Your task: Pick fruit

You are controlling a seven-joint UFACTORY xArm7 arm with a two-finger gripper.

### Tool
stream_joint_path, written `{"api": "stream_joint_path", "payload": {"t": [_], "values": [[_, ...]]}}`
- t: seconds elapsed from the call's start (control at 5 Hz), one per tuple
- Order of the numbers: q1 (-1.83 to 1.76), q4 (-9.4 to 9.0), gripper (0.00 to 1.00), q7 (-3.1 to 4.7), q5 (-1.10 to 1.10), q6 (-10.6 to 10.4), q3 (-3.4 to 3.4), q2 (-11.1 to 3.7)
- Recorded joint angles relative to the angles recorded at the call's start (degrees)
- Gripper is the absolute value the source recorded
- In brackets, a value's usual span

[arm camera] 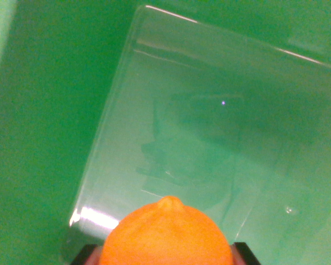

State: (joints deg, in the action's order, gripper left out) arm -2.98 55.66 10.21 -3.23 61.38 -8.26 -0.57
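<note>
Gripper (166,255): only two dark finger tips showed in the wrist view, one at the bottom left (86,255) and one at the bottom right (245,253), everything else was off frame.
Gripper state: looked clamped on the orange, with a finger tight against each side of it.
Orange (166,234): sat bottom centre, squeezed right between those two fingers, little nub on top pointing up the frame. Its lower part was cut off by the frame edge.
Green bin (127,83): its solid green floor lay behind the orange and filled most of the view, tilted so its edge ran diagonally from top centre to the right.
Orange vs container: orange overlapped the container's near corner, couldn't tell if it was touching it or held above it.
Bin sides: plain green all around, blurry.
</note>
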Motion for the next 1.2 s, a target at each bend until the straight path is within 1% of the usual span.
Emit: {"api": "stream_joint_path", "payload": {"t": [0.2, 0.4, 0.6, 0.8, 1.0, 1.2], "values": [[0.00, 0.00, 1.00, 0.00, 0.00, 0.00, 0.00, 0.00], [0.05, 1.59, 1.00, 0.00, -0.10, 2.72, 0.02, 1.13], [0.05, 1.59, 1.00, 0.00, -0.10, 2.72, 0.02, 1.13], [0.11, 3.18, 1.00, 0.01, -0.21, 5.43, 0.05, 2.26], [0.11, 3.18, 1.00, 0.01, -0.21, 5.43, 0.05, 2.26], [0.16, 4.71, 1.00, 0.01, -0.31, 8.04, 0.07, 3.35]]}}
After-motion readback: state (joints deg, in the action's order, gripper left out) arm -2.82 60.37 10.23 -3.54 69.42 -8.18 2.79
